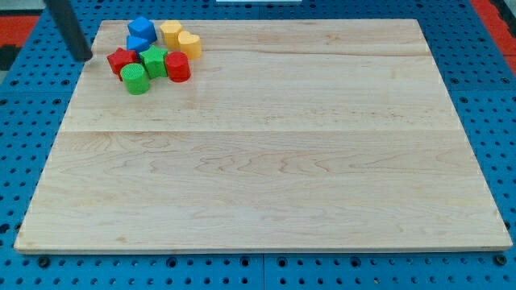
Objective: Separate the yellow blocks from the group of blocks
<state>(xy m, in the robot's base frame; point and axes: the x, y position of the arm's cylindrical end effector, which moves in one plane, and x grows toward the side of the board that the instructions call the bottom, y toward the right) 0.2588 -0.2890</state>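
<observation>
A tight group of blocks sits at the board's top left. Two yellow blocks are on its right side: a yellow hexagonal block and a yellow heart-shaped block. Two blue blocks are at the group's top left. A red star-shaped block, a green star-shaped block, a green cylinder and a red cylinder make up the lower row. My tip is just off the board's left edge, to the left of the red star block and apart from it.
The wooden board lies on a blue pegboard surface. A red strip shows at the view's top corners.
</observation>
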